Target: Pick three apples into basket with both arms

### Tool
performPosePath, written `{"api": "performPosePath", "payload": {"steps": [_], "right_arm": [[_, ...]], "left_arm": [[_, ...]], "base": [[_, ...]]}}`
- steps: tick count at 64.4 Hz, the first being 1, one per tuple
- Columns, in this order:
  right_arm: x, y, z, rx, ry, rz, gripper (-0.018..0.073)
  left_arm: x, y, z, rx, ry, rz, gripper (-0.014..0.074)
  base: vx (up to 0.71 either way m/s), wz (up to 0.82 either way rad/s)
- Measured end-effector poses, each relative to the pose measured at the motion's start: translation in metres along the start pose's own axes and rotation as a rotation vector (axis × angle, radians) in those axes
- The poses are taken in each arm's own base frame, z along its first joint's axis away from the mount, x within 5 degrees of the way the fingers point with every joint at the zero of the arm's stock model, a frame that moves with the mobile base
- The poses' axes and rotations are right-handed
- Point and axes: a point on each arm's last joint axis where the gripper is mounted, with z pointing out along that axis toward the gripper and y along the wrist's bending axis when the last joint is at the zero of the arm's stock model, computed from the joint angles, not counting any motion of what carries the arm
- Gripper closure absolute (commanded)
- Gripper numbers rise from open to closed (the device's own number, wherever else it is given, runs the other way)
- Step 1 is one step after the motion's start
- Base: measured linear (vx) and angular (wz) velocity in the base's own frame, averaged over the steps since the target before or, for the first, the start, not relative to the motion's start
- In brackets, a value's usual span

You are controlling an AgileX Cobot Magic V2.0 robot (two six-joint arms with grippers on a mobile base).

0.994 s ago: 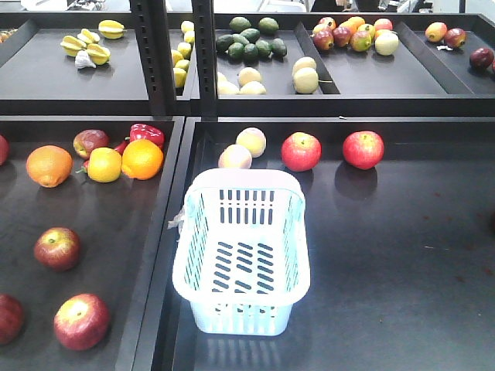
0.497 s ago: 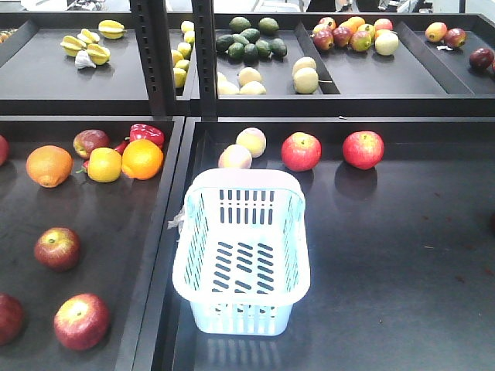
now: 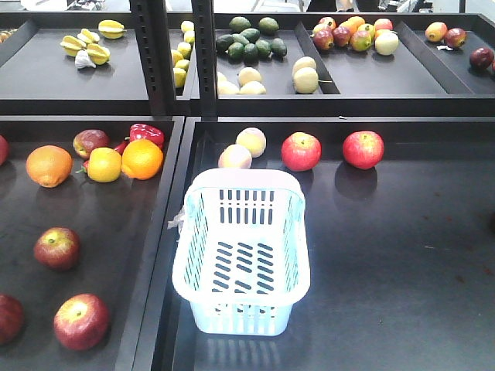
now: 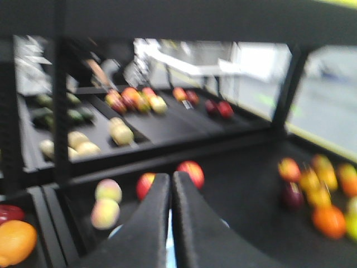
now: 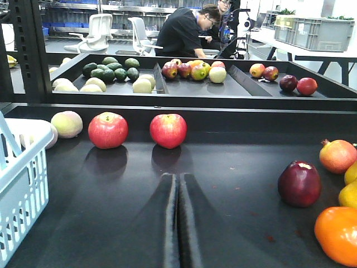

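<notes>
Left gripper (image 4: 171, 177): jaws pressed together, nothing between them, view blurry. Right gripper (image 5: 178, 177): also closed on nothing, low over the right tray (image 3: 402, 255). Basket (image 3: 241, 315) stands upright at that tray's left edge. The three dark red apples lie in the left tray (image 3: 116, 232), outside the basket: mid apple (image 3: 56, 248), front apple (image 3: 80, 321), corner apple (image 3: 8, 318) cut off by the frame edge.

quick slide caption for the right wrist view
Right hand, shut, points toward two red apples on the dark shelf; basket at left.
</notes>
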Motion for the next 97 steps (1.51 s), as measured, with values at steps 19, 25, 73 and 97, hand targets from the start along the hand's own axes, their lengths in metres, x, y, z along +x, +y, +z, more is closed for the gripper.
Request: {"api": "performPosePath", "payload": {"steps": [19,25,73,97], "right_arm": [[0.000,0.000,0.000,0.000,0.000,0.000,0.0563],[0.000,0.000,0.000,0.000,0.000,0.000,0.0563],[0.000,0.000,0.000,0.000,0.000,0.000,0.0563],[0.000,0.000,0.000,0.000,0.000,0.000,0.0563]], "left_arm": [[-0.008,0.053,0.092,0.269,0.223,0.087,0.0265],[-0.008,0.069,0.118,0.324,0.267,0.077,0.0082],[0.084,0.042,0.304,0.567,0.671,0.431,0.0066],[0.112,0.046,0.316,0.598,0.761,0.423,0.0066]], "base": [[0.00,0.00],[0.00,0.00],[0.00,0.00],[0.00,0.00]]}}
